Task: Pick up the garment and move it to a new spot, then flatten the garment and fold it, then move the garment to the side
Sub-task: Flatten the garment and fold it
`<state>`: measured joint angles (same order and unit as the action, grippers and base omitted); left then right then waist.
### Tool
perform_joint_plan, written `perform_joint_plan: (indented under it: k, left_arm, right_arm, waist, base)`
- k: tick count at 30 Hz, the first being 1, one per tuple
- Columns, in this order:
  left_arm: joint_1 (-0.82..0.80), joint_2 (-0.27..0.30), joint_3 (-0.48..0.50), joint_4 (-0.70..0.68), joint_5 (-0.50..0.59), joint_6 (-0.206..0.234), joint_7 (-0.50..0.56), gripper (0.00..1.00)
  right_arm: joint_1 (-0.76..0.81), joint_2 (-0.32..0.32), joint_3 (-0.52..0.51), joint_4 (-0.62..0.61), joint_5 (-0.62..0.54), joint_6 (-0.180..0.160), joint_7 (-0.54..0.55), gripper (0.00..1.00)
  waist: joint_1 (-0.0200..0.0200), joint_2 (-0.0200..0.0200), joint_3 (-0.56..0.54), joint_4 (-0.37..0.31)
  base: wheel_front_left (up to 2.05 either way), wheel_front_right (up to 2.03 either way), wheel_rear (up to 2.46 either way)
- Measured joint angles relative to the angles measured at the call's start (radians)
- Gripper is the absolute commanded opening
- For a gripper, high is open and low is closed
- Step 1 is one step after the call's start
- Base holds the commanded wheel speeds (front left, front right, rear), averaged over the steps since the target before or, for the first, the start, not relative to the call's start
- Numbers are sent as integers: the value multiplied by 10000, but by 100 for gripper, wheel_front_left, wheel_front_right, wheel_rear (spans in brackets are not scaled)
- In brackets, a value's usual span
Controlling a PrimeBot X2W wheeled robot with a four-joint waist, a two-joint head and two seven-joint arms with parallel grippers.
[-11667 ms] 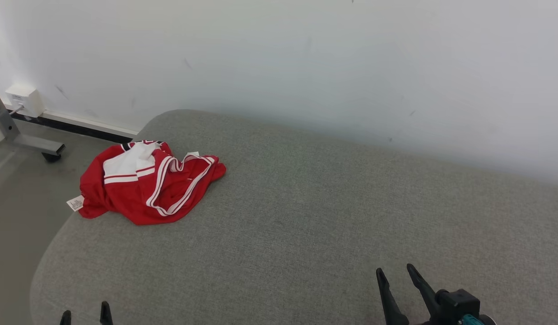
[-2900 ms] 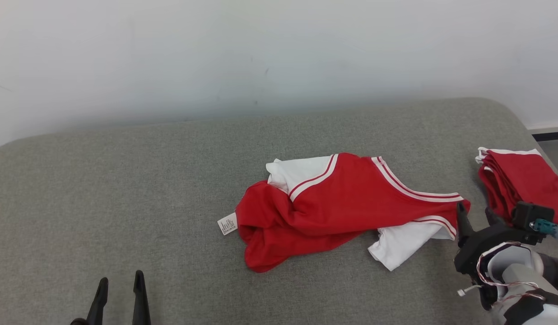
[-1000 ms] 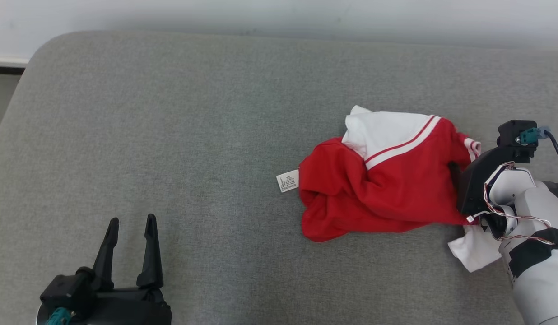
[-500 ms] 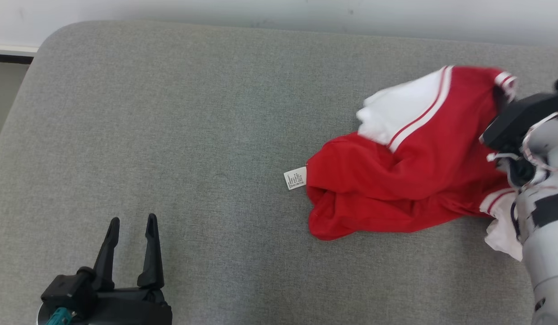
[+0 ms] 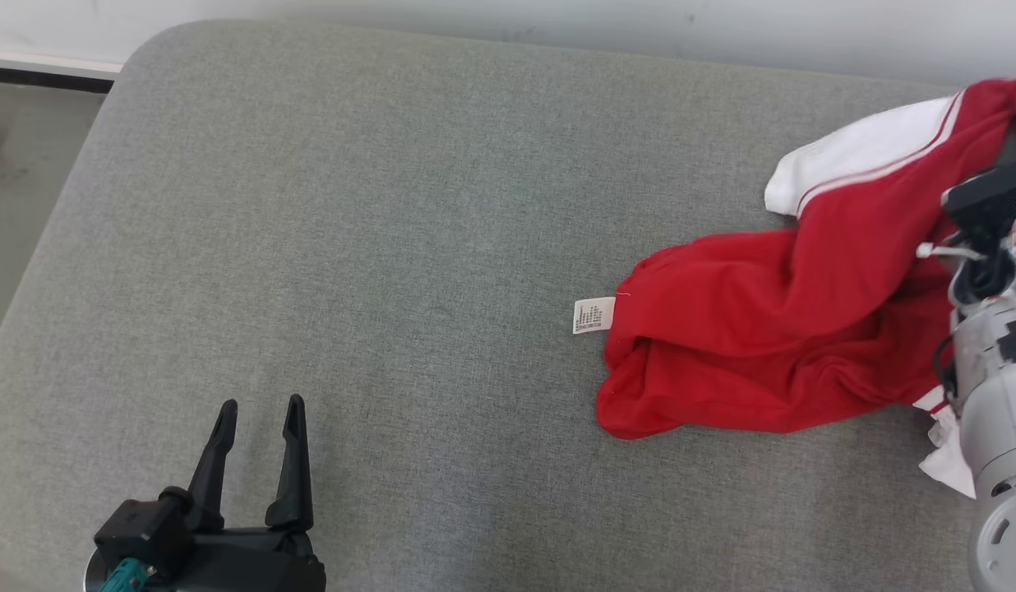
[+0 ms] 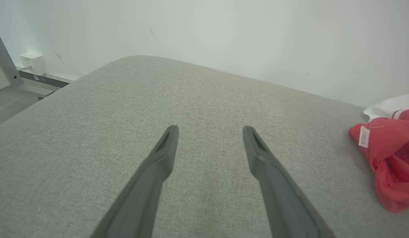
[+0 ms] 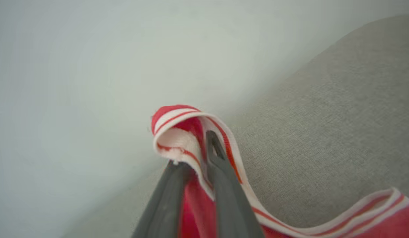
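The garment (image 5: 771,345) is red with white panels, striped trim and a white label (image 5: 593,316). It lies crumpled at the right of the grey cushioned surface (image 5: 393,247), its right part pulled up off the surface. My right gripper (image 7: 194,148) is shut on the garment's red-and-white striped edge (image 7: 178,132), which drapes over the fingertips. My right arm (image 5: 993,386) stands at the right edge of the head view, partly covering the cloth. My left gripper (image 5: 261,403) rests open at the lower left, well apart from the garment (image 6: 389,158), with nothing between its fingers (image 6: 158,165).
A pale wall (image 5: 508,25) runs along the far side of the surface. The surface's rounded left end drops to grey floor (image 5: 23,164). A metal frame leg (image 6: 6,66) and a white wall box (image 6: 31,62) stand beyond that end.
My right gripper closed on the garment's striped edge and raised it up and to the right, stretching the cloth. The head camera shifted. The left gripper stayed open but moved.
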<state>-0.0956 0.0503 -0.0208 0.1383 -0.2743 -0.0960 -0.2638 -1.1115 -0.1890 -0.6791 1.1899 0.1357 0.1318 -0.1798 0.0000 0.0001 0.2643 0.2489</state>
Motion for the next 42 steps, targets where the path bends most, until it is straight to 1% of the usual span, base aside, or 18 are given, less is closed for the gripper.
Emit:
perform_joint_plan:
  k: [3,7,9,12,14,16,19,21,23,26,29,32,34,37,42]
  left_arm:
    - [-4,-2,23,58,4,6,0,100]
    - [-3,-2,102,88,23,56,0,100]
    - [5,-4,182,100,81,67,-2,100]
    - [47,-4,336,132,136,75,-2,100]
    - [133,-4,435,157,201,75,-2,100]
    - [253,-6,566,221,244,77,0,100]
    - [400,-2,765,242,280,79,-2,100]
    - [537,-4,869,265,284,84,0,100]
    - [661,-8,959,274,282,125,-2,100]
    - [863,-4,1057,284,278,186,0,100]
    - [1018,-4,1133,293,263,261,0,100]
    - [1218,-4,1202,295,268,297,-2,100]
    - [1318,-4,1227,305,297,297,0,100]
    - [1517,-2,1235,320,387,295,0,100]
    - [1732,-2,1170,295,364,343,0,100]
  right_arm:
    - [60,-2,42,483,-976,0,341,100]
    - [171,-63,591,617,-2240,0,897,100]
    - [255,-67,880,594,-2631,0,878,100]
    - [499,-52,1367,527,-2947,0,535,100]
    - [799,25,1789,479,-3164,0,94,100]
    - [1103,238,2337,357,-3250,0,-393,100]
    - [1614,658,3310,-33,-3200,0,-754,100]
    - [2212,909,4077,-709,-2970,0,-805,100]
    - [3057,1112,4949,-2082,-2349,0,-817,100]
    - [4889,1175,6217,-4278,-1526,2,-836,100]
    - [6729,1026,6934,-6140,-872,2,-834,100]
    - [8077,903,7231,-7612,-581,2,-838,100]
    - [8844,918,7336,-8270,-489,0,-838,100]
    - [9667,1009,7450,-8920,-449,2,-838,100]
    - [10498,1124,7632,-9377,-456,2,-840,100]
  waist:
    - [1,0,-4,-12]
    - [-1,0,-86,-165]
    - [0,-1,-155,-274]
    - [-1,-1,-292,-489]
    - [0,-1,-409,-663]
    - [-1,-1,-536,-857]
    - [-1,-2,-749,-1180]
    - [-1,-1,-916,-1397]
    - [-1,-2,-1090,-1607]
    - [-2,-2,-1367,-1921]
    - [-2,-2,-1661,-2181]
    - [-3,-3,-1961,-2398]
    - [-3,-2,-2151,-2522]
    - [-3,-3,-2403,-2693]
    - [-3,-3,-2703,-2893]
  base:
    - [0,0,0]
    - [0,0,0]
    - [0,0,0]
    - [0,0,0]
    - [0,0,0]
    - [0,0,0]
    - [0,0,0]
    - [0,0,0]
    - [0,0,0]
    - [0,0,0]
    - [0,0,0]
    - [0,0,0]
    - [0,0,0]
    - [0,0,0]
    - [0,0,0]
